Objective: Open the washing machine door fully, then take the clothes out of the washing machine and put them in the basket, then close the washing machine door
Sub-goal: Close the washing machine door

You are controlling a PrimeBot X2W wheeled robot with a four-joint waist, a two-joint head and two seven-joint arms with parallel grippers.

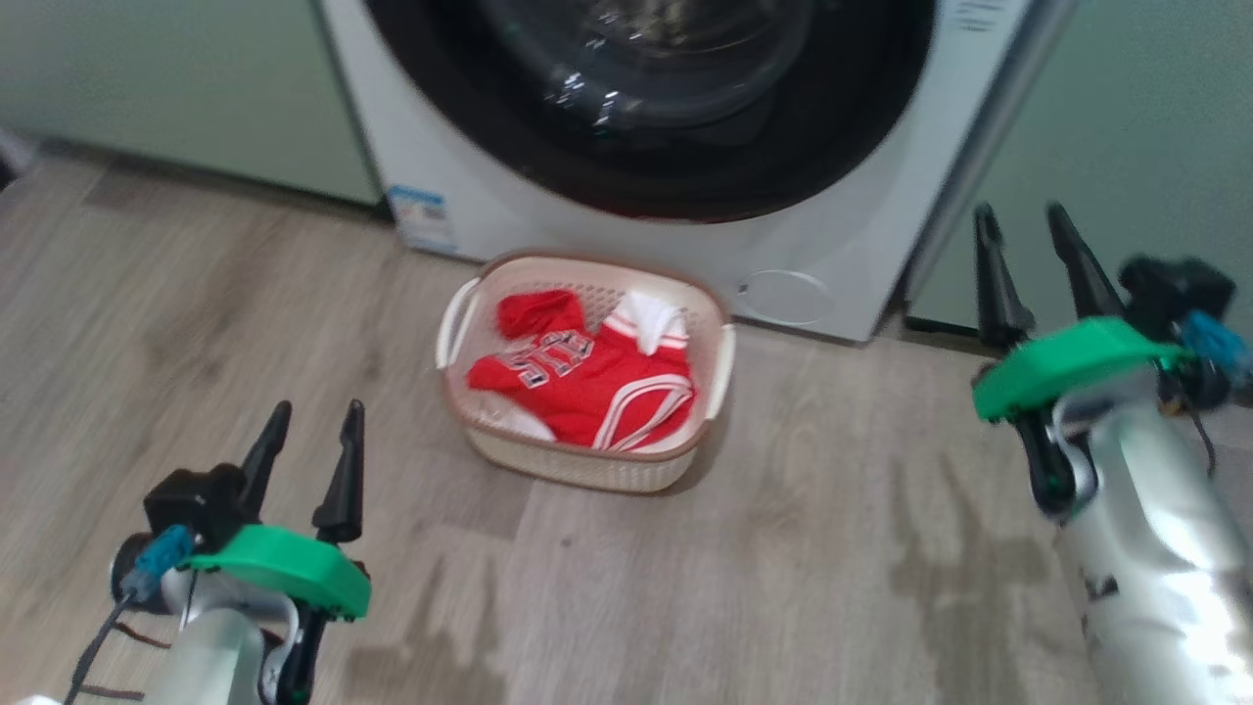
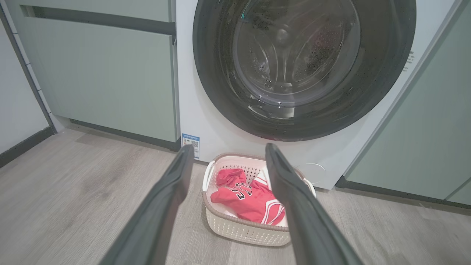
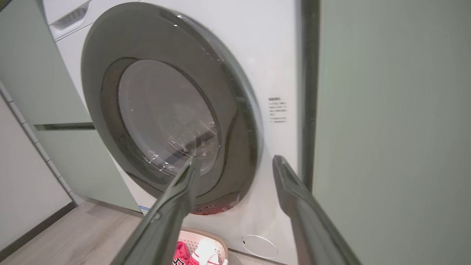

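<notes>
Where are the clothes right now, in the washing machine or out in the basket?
Out: the clothes lie inside the basket, which stands on the floor before the washing machine.

No text readable: lettering (image 1: 550, 358) on clothes (image 1: 597, 392), sticker (image 1: 423, 217) on washing machine (image 1: 548, 220) both too blurred.

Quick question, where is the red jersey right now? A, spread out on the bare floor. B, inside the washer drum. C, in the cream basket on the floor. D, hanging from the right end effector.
C: the red jersey lies inside the basket, which sits on the floor in front of the washing machine.
</notes>
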